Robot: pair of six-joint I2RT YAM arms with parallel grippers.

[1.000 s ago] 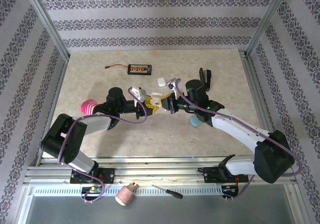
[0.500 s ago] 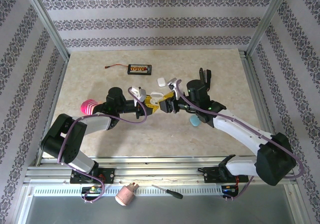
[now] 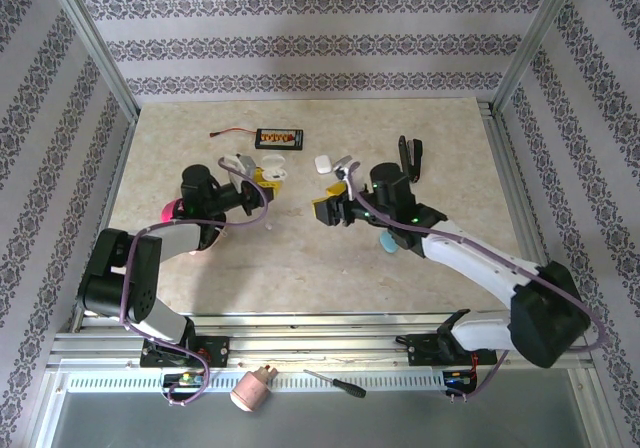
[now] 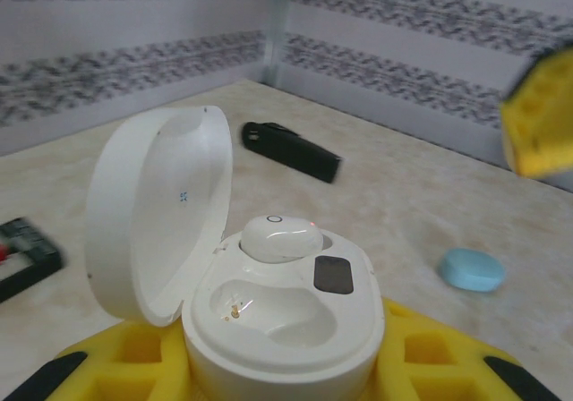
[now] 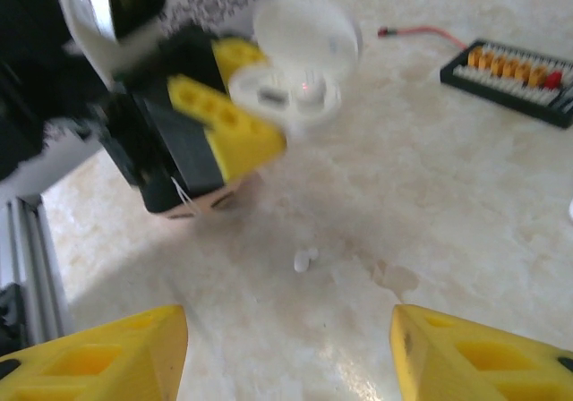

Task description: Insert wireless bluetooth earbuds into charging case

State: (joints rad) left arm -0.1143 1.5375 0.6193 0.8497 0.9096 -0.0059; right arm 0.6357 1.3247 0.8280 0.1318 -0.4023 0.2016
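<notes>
My left gripper (image 3: 262, 175) is shut on an open white charging case (image 4: 286, 320), its lid (image 4: 157, 213) swung up to the left. One white earbud (image 4: 279, 237) sits in the far socket, and the near socket (image 4: 269, 307) is empty. Yellow fingers (image 4: 448, 365) flank the case's base. My right gripper (image 3: 328, 208) stands open just right of it, high over the table. Between its yellow pads (image 5: 98, 356) a tiny white earbud (image 5: 304, 259) lies loose on the table. The held case (image 5: 295, 88) is up and left of that earbud in the right wrist view.
A pale blue case (image 3: 388, 240) (image 4: 472, 269) lies by the right forearm. A closed white case (image 3: 322, 163) and a black clip (image 3: 410, 153) sit behind the right gripper. A black connector board (image 3: 279, 140) (image 5: 519, 74) lies farther back. A pink object (image 3: 178, 211) is under the left arm.
The left gripper has drawn back to the left with the open case. The two grippers, nearly touching before, now stand apart. The right gripper has barely moved.
</notes>
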